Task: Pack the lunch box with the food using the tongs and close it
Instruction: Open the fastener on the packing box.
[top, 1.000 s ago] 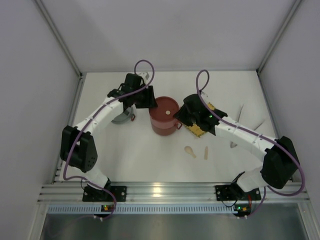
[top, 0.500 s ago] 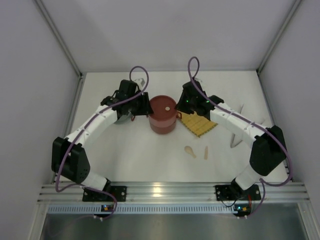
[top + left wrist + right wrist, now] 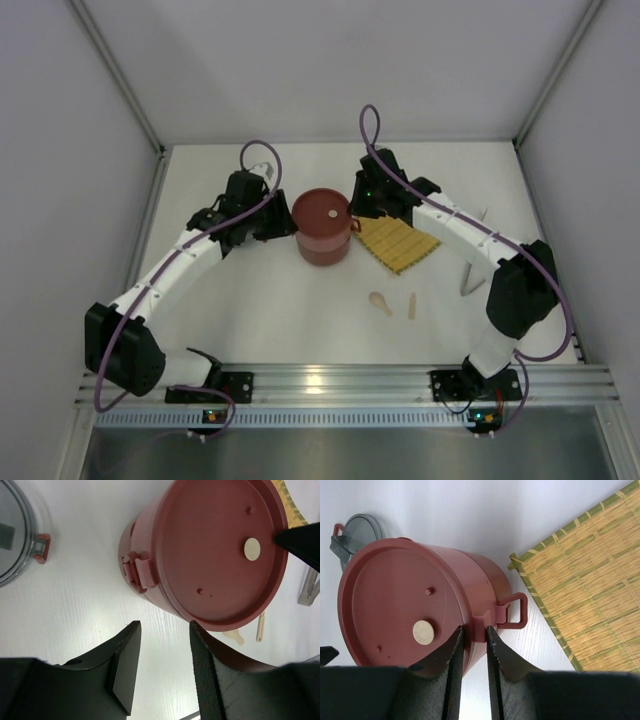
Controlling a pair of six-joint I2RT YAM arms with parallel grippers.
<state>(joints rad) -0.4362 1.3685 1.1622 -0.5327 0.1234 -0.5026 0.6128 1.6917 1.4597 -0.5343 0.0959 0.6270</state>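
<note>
"Fingers first: what shows from above?"
"Left fingers [image 3: 280, 223] and right fingers [image 3: 357, 210] flank the lidded lunch box [image 3: 322, 228], mid-way across the bench [image 3: 270, 300], nearer its far edge. The tongs [image 3: 474, 268] lie by the right edge, beyond the mat [image 3: 400, 245]."
"Left wrist view?"
"Fingers [image 3: 125, 665] parted, holding nothing, just short of the side clasp [image 3: 140, 572]."
"Right wrist?"
"Fingers [image 3: 452, 665] nearly together, tips either side of the opposite clasp [image 3: 480, 622]. Whether they pinch it, I cannot tell."
"Advice?"
"Likely the box is being latched. Press both clasps squarely, inward together, so it neither slides nor tips."
</note>
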